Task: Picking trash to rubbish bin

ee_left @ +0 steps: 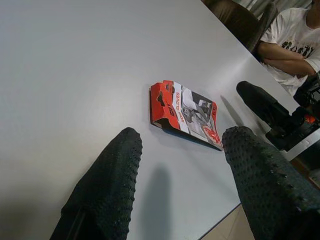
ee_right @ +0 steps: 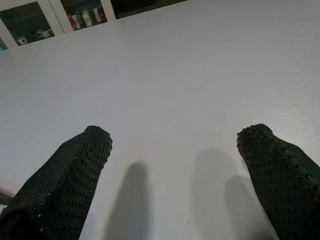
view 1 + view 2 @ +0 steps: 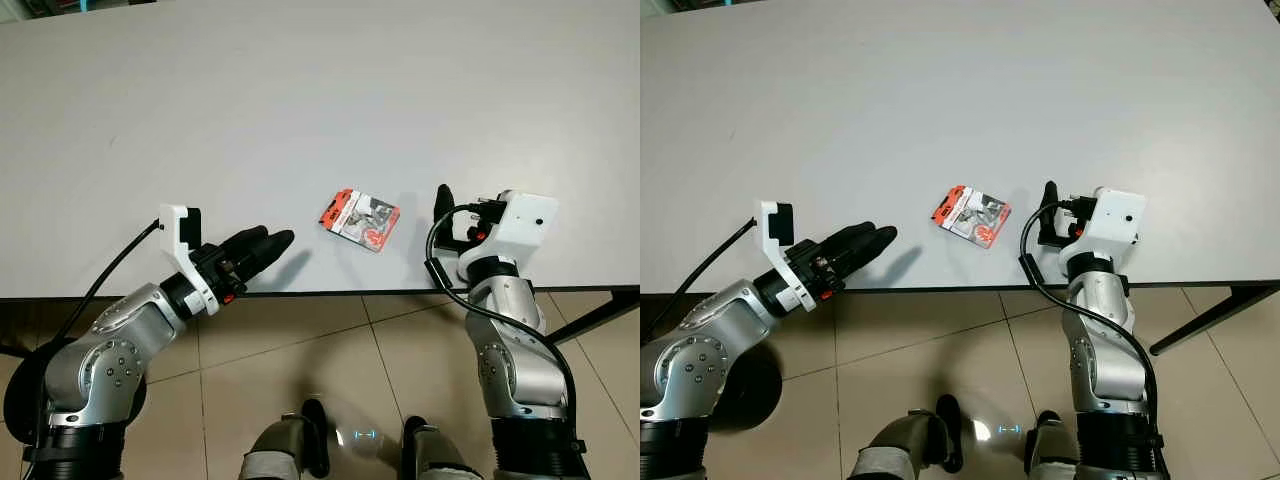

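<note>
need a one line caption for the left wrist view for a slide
Left gripper open above the white table, fingers aimed at a red glove package lying flat near the edge.

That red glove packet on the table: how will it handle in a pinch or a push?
The red packet looks like thin card, so probably light and bendy. It lies flat on the smooth table, so a push likely slides it. One end gapes, offering an edge.

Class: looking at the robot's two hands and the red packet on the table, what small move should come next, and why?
Probably advance the left hand toward the flat red-and-grey cardboard glove packet: its open fingers already point at the packet, which lies untouched on the grey table.
</note>
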Motion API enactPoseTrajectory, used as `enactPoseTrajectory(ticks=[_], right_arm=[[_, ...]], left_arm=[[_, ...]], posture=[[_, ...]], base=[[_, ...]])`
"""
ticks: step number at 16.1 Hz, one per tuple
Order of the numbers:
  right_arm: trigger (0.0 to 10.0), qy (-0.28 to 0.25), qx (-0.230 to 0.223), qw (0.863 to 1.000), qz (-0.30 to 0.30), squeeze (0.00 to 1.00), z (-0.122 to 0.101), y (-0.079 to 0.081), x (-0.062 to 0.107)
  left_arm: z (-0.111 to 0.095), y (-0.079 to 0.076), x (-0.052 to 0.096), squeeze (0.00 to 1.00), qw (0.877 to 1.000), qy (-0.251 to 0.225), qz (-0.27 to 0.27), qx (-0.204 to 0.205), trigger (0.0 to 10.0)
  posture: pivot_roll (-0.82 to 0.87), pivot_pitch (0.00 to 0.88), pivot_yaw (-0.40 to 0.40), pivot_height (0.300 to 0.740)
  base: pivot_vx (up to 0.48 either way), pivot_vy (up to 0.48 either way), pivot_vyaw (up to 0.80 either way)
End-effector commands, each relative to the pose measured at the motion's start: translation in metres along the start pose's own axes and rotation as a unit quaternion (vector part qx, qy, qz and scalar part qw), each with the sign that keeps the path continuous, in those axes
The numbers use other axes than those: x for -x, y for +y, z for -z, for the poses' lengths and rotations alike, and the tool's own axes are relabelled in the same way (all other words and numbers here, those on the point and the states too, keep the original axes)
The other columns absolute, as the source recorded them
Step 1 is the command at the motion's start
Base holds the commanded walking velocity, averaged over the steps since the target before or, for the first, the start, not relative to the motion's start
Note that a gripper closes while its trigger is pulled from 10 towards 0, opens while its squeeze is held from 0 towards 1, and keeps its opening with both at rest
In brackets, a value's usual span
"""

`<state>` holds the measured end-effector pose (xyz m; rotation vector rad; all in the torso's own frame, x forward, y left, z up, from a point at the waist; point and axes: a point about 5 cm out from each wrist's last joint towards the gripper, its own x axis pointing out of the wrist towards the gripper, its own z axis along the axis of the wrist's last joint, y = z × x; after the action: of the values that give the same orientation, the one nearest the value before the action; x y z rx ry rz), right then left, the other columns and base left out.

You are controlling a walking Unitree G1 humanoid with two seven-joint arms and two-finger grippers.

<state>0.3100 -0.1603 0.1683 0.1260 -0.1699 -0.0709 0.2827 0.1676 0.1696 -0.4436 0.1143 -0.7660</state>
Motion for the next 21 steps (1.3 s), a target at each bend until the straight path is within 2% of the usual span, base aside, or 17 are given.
enactPoseTrajectory(ticks=[1, 14, 15, 16, 17, 19, 20, 21], right_arm=[[10.0, 0.006, -0.002, 1.0, -0.004, 0.0, 0.002, 0.003, 0.002], [10.0, 0.006, -0.002, 1.0, -0.004, 0.0, 0.003, 0.003, 0.002], [10.0, 0.01, -0.006, 0.998, -0.065, 0.0, -0.001, 0.024, 0.001], [10.0, 0.009, -0.005, 0.997, -0.072, 0.0, -0.002, 0.025, 0.001], [10.0, 0.008, -0.004, 0.998, -0.07, 0.0, -0.002, 0.024, 0.001], [10.0, 0.004, 0.005, 0.999, -0.045, 0.0, -0.004, 0.012, -0.001], [10.0, 0.003, 0.008, 0.999, -0.041, 0.0, -0.004, 0.01, -0.002], [10.0, 0.002, 0.013, 1.0, -0.027, 0.0, -0.005, 0.002, -0.003]], left_arm=[[0.004, 0.003, 0.006, 0.0, 1.0, 0.008, -0.001, 0.014, 10.0], [0.005, 0.003, 0.006, 0.0, 1.0, 0.01, 0.002, 0.017, 10.0], [0.022, -0.014, -0.044, 0.0, 0.998, -0.021, 0.025, 0.054, 10.0], [0.022, -0.016, -0.049, 0.0, 0.998, -0.024, 0.024, 0.052, 10.0], [0.021, -0.014, -0.048, 0.0, 0.999, -0.026, 0.019, 0.044, 10.0], [0.009, -0.003, -0.042, 0.0, 0.999, -0.036, -0.029, -0.013, 10.0], [0.007, 0.0, -0.04, 0.0, 0.998, -0.039, -0.042, -0.022, 10.0], [0.002, 0.009, -0.037, 0.0, 0.996, -0.048, -0.07, -0.035, 10.0]], posture=[[0.06, 0.288, 0.164, 0.74], [0.06, 0.288, 0.164, 0.74], [0.03, 0.293, 0.152, 0.74], [0.03, 0.292, 0.151, 0.74], [0.03, 0.29, 0.151, 0.74], [0.03, 0.287, 0.152, 0.74], [0.03, 0.287, 0.152, 0.74], [0.03, 0.286, 0.153, 0.74]], base=[[0.0, 0.0, 0.0], [0.0, 0.0, 0.0], [0.0, 0.0, 0.0], [0.0, 0.0, 0.0], [0.0, 0.0, 0.0], [0.0, 0.0, 0.0], [0.0, 0.0, 0.0], [0.0, 0.0, 0.0]])
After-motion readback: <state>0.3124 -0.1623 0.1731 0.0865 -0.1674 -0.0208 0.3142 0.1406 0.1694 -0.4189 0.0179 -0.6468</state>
